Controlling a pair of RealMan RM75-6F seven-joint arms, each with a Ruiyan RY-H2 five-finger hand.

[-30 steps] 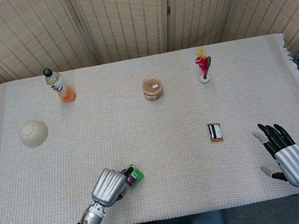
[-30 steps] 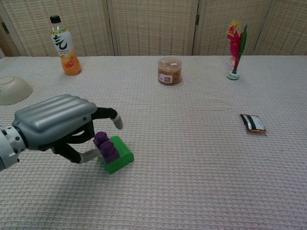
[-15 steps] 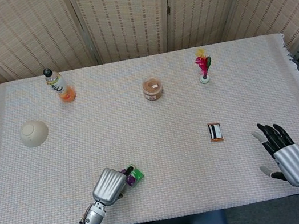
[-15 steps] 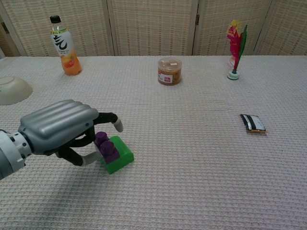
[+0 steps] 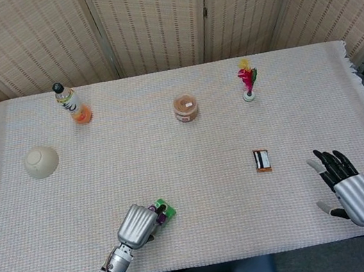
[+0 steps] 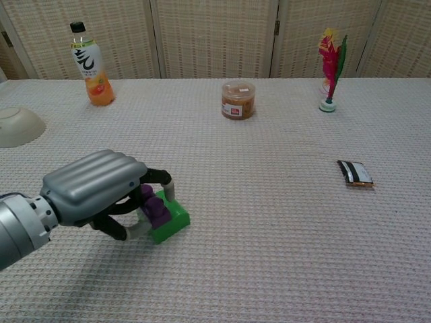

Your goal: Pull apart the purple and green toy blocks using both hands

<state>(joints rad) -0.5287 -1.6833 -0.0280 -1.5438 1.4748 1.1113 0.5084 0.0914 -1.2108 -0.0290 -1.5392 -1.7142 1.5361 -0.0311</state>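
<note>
The purple block (image 6: 156, 207) sits plugged on top of the green block (image 6: 173, 221), which lies on the table near its front edge, left of centre. My left hand (image 6: 94, 185) covers the pair from the left; its fingers curl over the purple block and grip the green one. From the head view, only a bit of the green block (image 5: 170, 212) and purple block (image 5: 159, 210) show past the left hand (image 5: 136, 226). My right hand (image 5: 350, 187) rests at the front right with fingers spread, holding nothing, far from the blocks. It does not show in the chest view.
An orange drink bottle (image 6: 91, 67) and a white bowl (image 6: 17, 126) stand at the left. A lidded snack jar (image 6: 238, 99) is at the back centre, a feather shuttlecock (image 6: 330, 67) at the back right, and a small black packet (image 6: 354, 173) lies at the right.
My left hand has slid right over the blocks and its fingers have closed on the green block. The right hand has not moved.
</note>
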